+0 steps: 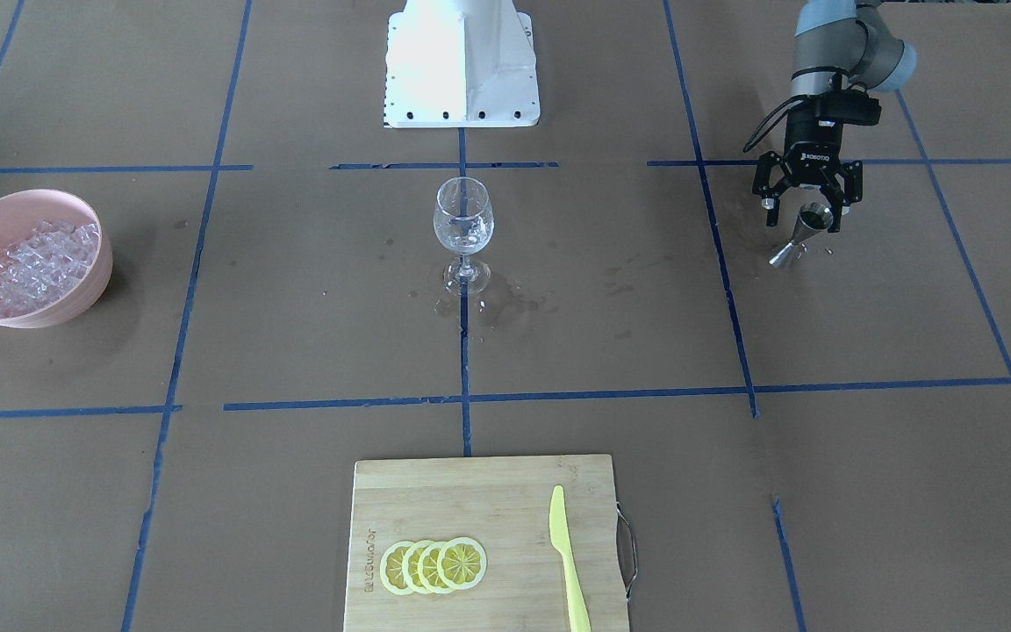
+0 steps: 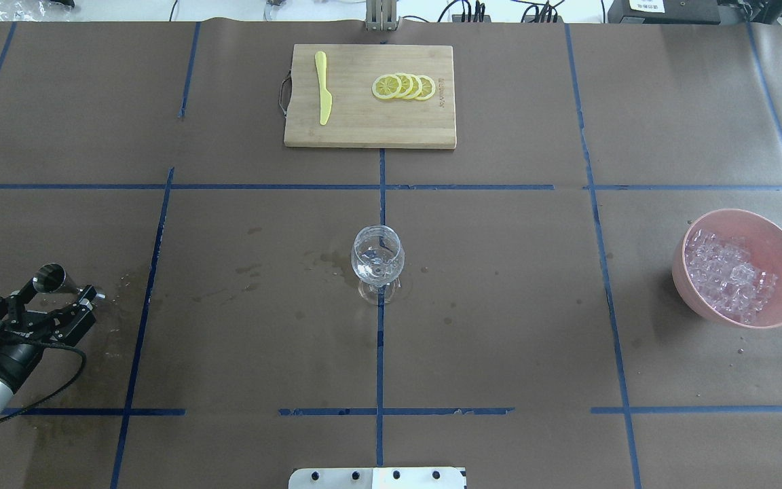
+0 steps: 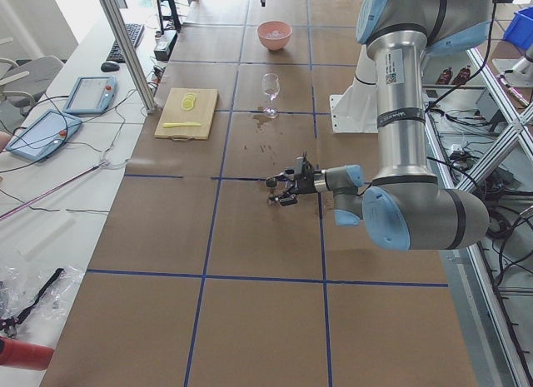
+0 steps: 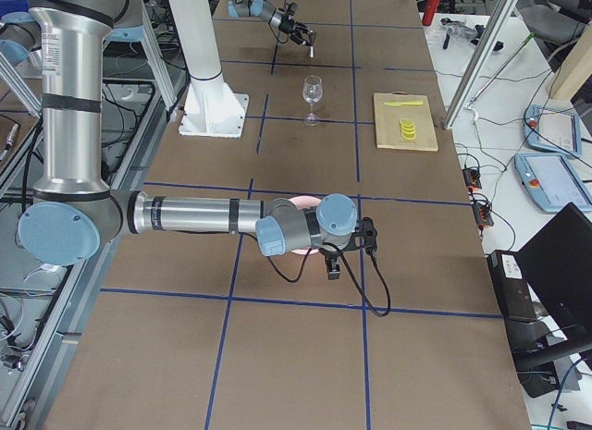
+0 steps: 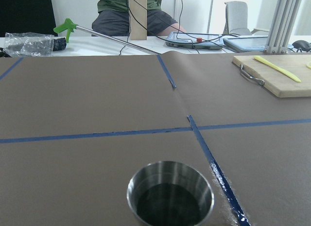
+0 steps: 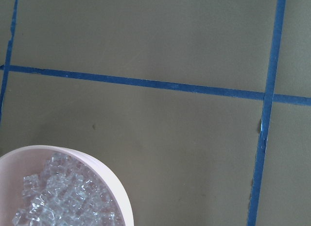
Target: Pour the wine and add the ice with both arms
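Note:
A stemmed glass [image 1: 463,219] [image 2: 377,258] stands at the table's middle with a little clear liquid in it; no other wine shows. A steel jigger [image 1: 799,235] [image 2: 49,278] [image 5: 170,192] stands on the table between the fingers of my left gripper [image 1: 802,219] [image 2: 65,291], which is open wide around its top. The ice [image 1: 36,263] [image 2: 727,272] [image 6: 63,201] is heaped in a pink bowl [image 1: 93,290] [image 2: 680,272]. My right gripper [image 4: 333,269] hangs above that bowl and shows only in the exterior right view, and it is open wide.
A wooden cutting board [image 2: 364,129] at the far edge carries lemon slices [image 2: 404,87] and a yellow knife [image 2: 323,95]. Wet stains [image 2: 248,272] spread around the glass. The white base [image 1: 462,61] sits at the robot's side. A seated person [image 5: 131,12] is beyond the table.

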`<state>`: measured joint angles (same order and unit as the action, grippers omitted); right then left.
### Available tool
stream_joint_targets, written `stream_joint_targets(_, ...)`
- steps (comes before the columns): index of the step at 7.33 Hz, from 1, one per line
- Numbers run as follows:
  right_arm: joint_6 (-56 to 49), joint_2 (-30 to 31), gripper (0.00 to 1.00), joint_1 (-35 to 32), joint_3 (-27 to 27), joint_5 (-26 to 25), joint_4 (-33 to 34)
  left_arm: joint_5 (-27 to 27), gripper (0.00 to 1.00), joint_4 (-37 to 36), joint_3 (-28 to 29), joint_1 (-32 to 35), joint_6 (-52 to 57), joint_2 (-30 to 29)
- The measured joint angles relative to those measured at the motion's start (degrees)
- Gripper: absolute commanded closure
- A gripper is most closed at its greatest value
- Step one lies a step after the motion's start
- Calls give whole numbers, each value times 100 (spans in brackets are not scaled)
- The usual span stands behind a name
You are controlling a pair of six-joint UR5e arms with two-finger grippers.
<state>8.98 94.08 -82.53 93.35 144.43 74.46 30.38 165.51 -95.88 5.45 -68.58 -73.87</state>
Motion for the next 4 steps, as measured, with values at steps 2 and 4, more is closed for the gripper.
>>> stream_joint_targets(2, 6, -23, 0, 0, -1, -2, 0, -221, 19, -1, 237, 0, -4, -125)
stream_joint_targets(4, 9, -48, 0, 0, -6, -8, 4, -300, 36, 4, 456, -1, -6, -306)
